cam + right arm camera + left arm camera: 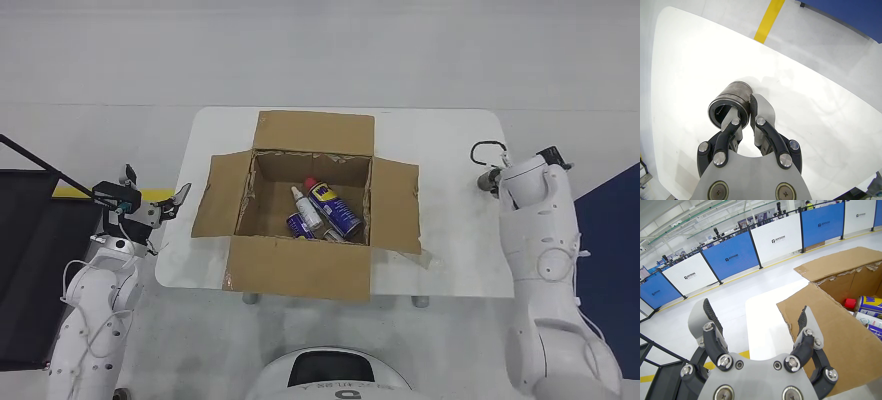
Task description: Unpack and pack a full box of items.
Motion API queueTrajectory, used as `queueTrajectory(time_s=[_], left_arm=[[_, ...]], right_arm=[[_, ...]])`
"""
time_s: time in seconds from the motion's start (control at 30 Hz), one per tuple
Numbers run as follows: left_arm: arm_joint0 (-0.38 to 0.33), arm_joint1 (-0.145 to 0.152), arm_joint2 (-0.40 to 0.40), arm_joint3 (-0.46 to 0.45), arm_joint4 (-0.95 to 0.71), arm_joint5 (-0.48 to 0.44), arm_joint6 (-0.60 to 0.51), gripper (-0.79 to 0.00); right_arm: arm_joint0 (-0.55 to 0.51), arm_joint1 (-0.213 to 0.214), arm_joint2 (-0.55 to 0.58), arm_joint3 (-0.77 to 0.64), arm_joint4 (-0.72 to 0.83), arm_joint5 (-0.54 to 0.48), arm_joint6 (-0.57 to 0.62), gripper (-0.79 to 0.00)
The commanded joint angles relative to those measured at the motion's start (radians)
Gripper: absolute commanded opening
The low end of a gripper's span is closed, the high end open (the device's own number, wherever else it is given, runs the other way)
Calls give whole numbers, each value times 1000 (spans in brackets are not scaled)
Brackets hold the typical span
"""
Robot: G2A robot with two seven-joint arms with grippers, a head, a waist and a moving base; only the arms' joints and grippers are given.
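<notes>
An open cardboard box [315,130] stands mid-table with its flaps spread. Inside lie a blue spray can with a red cap [332,207], a white bottle [305,210] and a second blue can [298,226]. My left gripper [178,197] hangs open and empty off the table's left edge, short of the box's left flap [829,332]; the spray can [870,305] shows past that flap. My right gripper [744,108] is over the table's right side, shut on a metal cylinder sleeve [734,92], one finger inside its bore and the other against its outer wall.
The white table [440,200] has bare surface right of the box, beneath the right gripper. A black frame rack [25,260] stands on the floor beside the left arm. Blue and white fence panels [730,258] line the room behind.
</notes>
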Motion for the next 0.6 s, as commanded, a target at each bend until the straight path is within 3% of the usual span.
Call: queueTrajectory(time_s=[0.0, 0.2, 0.37, 0.5, 0.57], left_arm=[[0, 0, 0, 0, 0, 0, 0, 0], [0, 0, 0, 0, 0, 0, 0, 0], [0, 0, 0, 0, 0, 0, 0, 0], [0, 0, 0, 0, 0, 0, 0, 0], [0, 0, 0, 0, 0, 0, 0, 0]], right_arm=[[-39, -1, 15, -71, 28, -23, -28, -785], [-221, -16, 69, -370, 210, -146, -141, -785], [-420, -33, 92, -666, 434, -390, -199, -785], [-532, -34, 69, -807, 597, -623, -84, -785], [-535, -29, 20, -831, 543, -666, -21, -785]])
